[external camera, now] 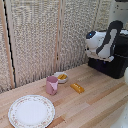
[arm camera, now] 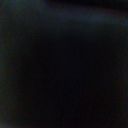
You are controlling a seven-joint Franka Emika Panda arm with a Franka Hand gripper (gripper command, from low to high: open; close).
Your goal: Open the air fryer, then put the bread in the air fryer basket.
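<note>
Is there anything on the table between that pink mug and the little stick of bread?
In the exterior view, only bare wooden table separates the pink mug from the bread. The white bowl sits behind that stretch. The wrist view is dark.

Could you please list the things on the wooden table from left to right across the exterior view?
Round white patterned plate → pink mug → small white bowl with yellow food → golden-brown oblong bread → large black air fryer.

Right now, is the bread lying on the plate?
No, the bread lies on the bare wooden table, apart from the plate and on the exterior view's right of the pink mug.
</note>
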